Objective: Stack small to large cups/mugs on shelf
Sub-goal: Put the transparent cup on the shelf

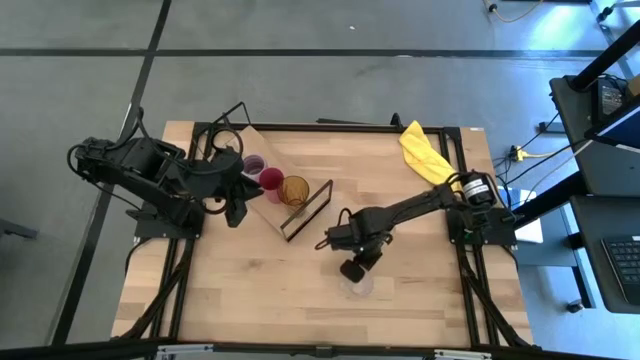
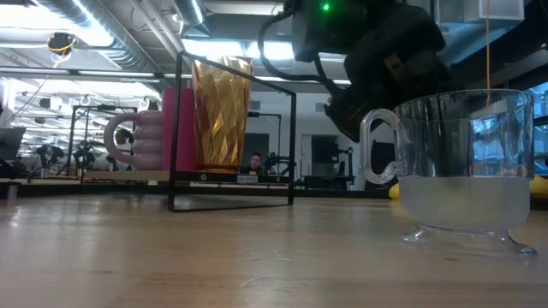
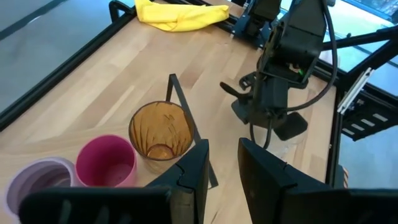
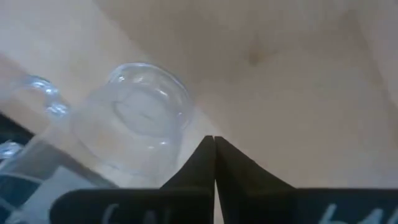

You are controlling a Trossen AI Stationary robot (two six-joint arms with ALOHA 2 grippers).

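Risk: right gripper, fingers pressed together and holding nothing, hangs just beside the clear glass; a careless descent could tip it over. Left gripper waits part-open, empty, near the shelf.

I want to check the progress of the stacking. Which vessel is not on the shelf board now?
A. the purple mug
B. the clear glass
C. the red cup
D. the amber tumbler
B: the clear glass stands alone on the bare table under the right hand, while the amber tumbler, red cup and purple mug sit in a row on the shelf.
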